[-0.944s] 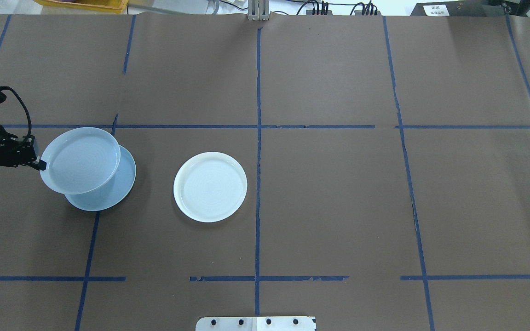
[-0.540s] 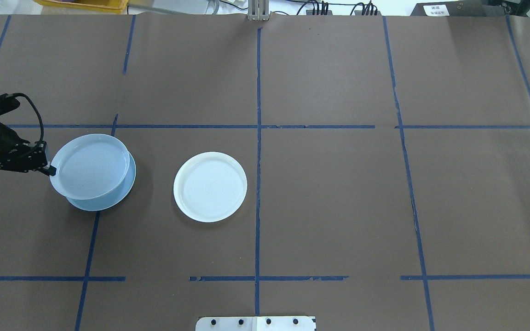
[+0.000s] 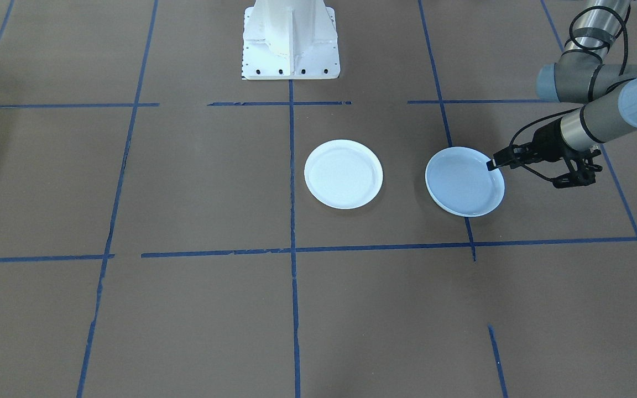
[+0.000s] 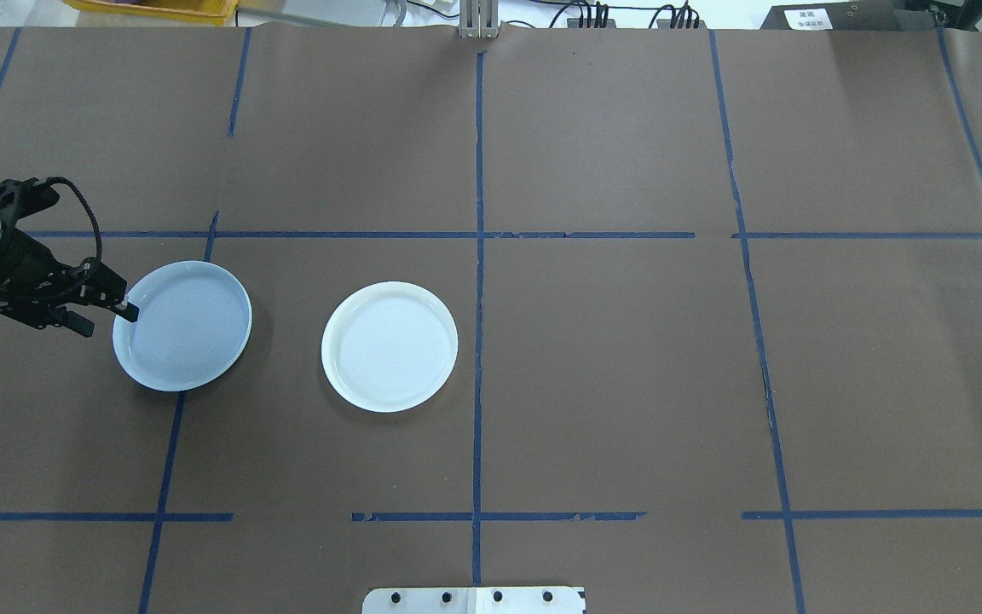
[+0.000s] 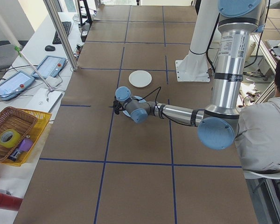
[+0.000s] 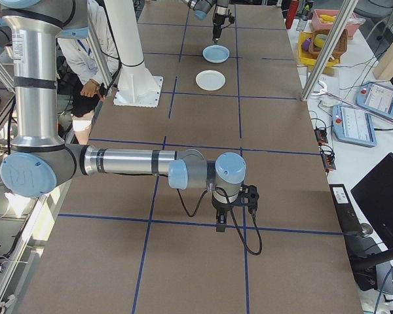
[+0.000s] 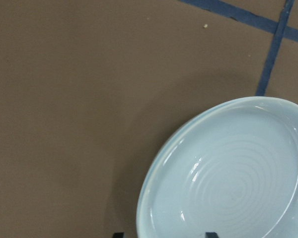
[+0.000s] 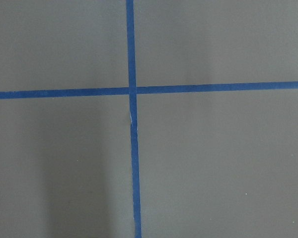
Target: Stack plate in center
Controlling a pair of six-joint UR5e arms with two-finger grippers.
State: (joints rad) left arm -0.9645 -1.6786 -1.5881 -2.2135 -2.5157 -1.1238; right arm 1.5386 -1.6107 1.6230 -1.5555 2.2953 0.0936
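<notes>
A pale-blue plate with concentric rings (image 4: 188,328) (image 3: 465,183) (image 7: 233,183) lies flat at the table's left. It covers the smooth pale-blue plate beneath it, which is hidden. My left gripper (image 4: 126,309) (image 3: 491,163) (image 7: 164,235) is at this plate's rim and open, one fingertip (image 7: 118,234) outside the rim and the other inside. A brighter white plate (image 4: 389,347) (image 3: 343,174) rests alone to the right of the stack. My right gripper (image 6: 217,226) points down over a tape cross far from the plates; I cannot tell whether it is open.
Blue tape lines (image 4: 478,256) divide the brown table cover. The robot's white base (image 3: 291,41) stands at the table's near edge. A person (image 5: 266,126) sits beside the robot. A yellow tray with a basket (image 5: 14,135) and tablets (image 5: 49,66) lie off the table's far side.
The left gripper has lowered the ringed plate and shifted it right until it sits squarely on the smooth plate. The white plate has not moved.
</notes>
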